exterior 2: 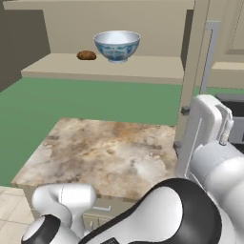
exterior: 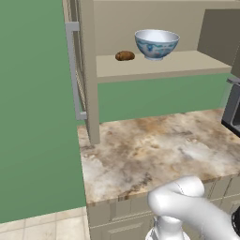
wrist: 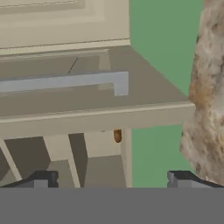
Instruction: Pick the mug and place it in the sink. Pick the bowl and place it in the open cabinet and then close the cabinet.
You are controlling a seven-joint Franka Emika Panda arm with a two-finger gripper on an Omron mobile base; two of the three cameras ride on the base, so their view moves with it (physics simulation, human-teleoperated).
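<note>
Left base view shows the bowl (exterior: pixel 156 43) already standing upright on the inner shelf (exterior: pixel 159 65) of the cabinet (exterior: pixel 150 18), with a small brown lump (exterior: pixel 124 56) just beside it toward the hinge side, the two apart. Judging from that, the step in hand is closing the cabinet: the door (exterior: pixel 86 70) stands swung out edge-on over the marbled tabletop (exterior: pixel 154 150), its long silver handle (exterior: pixel 72 70) on the outer face. In the hand view the hand (wrist: pixel 111 180) points at that door from close by, its two dark fingertips (wrist: pixel 43 178) spread about as wide as they go and holding nothing; the handle (wrist: pixel 65 82) crosses the picture as a grey bar and the lump (wrist: pixel 117 135) peeks past the door's edge. To close it well, I would press on the broad panel near the free edge, away from the hinge, so that a gentle sweep turns the door, and follow its arc rather than pushing straight. Keep the fingertips off the handle bar so they do not catch. The bowl sits well back from the shelf's front lip, so the door should clear it. Neither the mug nor the sink can be placed from these pictures.
</note>
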